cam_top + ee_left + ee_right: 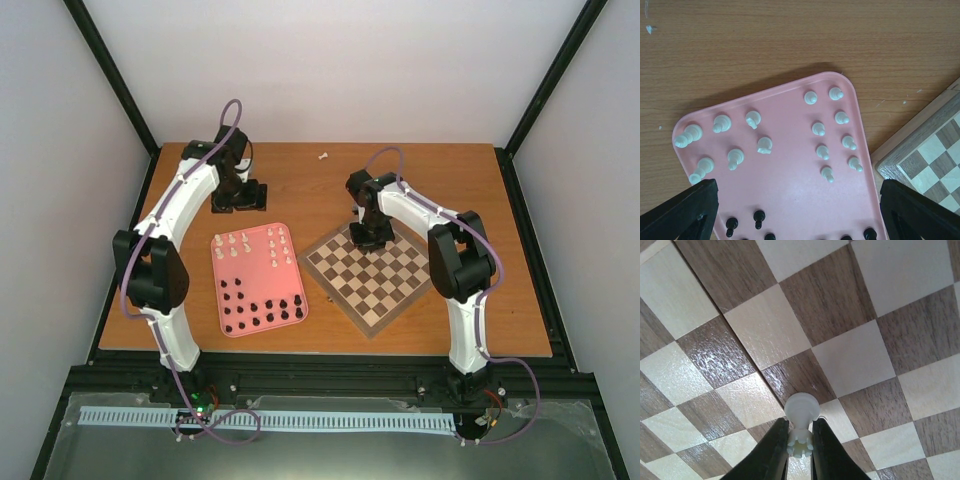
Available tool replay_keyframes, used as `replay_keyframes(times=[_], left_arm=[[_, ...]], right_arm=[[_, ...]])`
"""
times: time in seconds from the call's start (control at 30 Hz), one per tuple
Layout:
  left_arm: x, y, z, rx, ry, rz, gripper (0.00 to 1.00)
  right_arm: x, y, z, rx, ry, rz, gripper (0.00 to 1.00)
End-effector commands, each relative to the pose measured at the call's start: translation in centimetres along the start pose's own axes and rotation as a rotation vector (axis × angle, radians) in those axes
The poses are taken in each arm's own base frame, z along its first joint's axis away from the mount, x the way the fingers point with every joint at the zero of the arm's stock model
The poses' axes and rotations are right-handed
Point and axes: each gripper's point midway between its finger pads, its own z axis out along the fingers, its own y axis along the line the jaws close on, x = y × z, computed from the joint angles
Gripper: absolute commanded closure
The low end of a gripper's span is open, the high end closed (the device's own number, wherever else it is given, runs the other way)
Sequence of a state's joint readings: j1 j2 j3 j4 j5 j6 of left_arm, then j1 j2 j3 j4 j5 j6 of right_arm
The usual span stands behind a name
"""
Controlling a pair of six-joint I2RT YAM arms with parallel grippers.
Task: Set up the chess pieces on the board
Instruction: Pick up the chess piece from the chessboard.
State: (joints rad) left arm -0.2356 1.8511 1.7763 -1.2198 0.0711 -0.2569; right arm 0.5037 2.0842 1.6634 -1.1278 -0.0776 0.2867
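Note:
My right gripper (pixel 800 439) is shut on a cream-white chess piece (pixel 801 412) with a notched crown, held base-down just above the board (pixel 765 330). In the top view this gripper (pixel 368 236) is over the far part of the board (pixel 385 285). My left gripper (pixel 797 195) is open and empty, its fingers (pixel 687 210) spread above the pink tray (pixel 790 170). In the top view it (pixel 238 197) hangs at the tray's far edge. Several white pieces (pixel 818 128) stand or lie at the tray's far end and several black pieces (pixel 262 308) at its near end.
The pink tray (pixel 258 262) lies left of the board on the wooden table. One small white piece (pixel 323 155) lies alone on the table near the back edge. A corner of the board (pixel 935 155) shows right of the tray in the left wrist view.

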Motion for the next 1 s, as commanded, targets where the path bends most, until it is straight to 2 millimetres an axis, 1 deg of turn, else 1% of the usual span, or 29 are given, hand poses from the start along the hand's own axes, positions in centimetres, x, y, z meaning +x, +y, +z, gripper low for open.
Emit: replay_keyframes(times=[0.0, 0.13, 0.23, 0.37, 0.43, 0.6, 0.67, 0.8, 0.97], left_arm=[[-1.2, -0.1, -0.6, 0.004, -0.034, 0.013, 0.1], [-1.3, -0.1, -0.6, 0.002, -0.034, 0.013, 0.09], [-1.3, -0.1, -0.6, 0.003, -0.036, 0.015, 0.09], [-1.3, -0.2, -0.5, 0.005, -0.033, 0.013, 0.1], [-1.3, -0.2, -0.5, 0.007, -0.035, 0.013, 0.1], [-1.4, -0.2, -0.7, 0.009, -0.039, 0.015, 0.09], [-1.4, -0.3, -0.7, 0.009, -0.038, 0.015, 0.09], [-1.3, -0.2, -0.6, 0.008, -0.034, 0.015, 0.09], [-1.2, -0.2, -0.5, 0.01, -0.032, 0.016, 0.09]], right_arm=[[-0.2, -0.6, 0.0, 0.028, 0.004, 0.004, 0.88], [-0.7, -0.8, -0.6, 0.03, -0.007, 0.008, 0.92], [-1.7, -1.2, -1.4, 0.029, -0.031, 0.018, 0.92], [-3.8, -1.7, -2.6, 0.028, -0.068, 0.022, 0.92], [-5.4, -2.2, -3.5, 0.032, -0.1, 0.026, 0.92], [-8.2, -3.5, -3.5, 0.043, -0.117, 0.043, 0.92], [-8.8, -4.0, -3.1, 0.053, -0.113, 0.043, 0.93], [-9.2, -4.6, -2.7, 0.06, -0.108, 0.045, 0.93], [-9.3, -4.8, -2.4, 0.064, -0.108, 0.049, 0.93]])
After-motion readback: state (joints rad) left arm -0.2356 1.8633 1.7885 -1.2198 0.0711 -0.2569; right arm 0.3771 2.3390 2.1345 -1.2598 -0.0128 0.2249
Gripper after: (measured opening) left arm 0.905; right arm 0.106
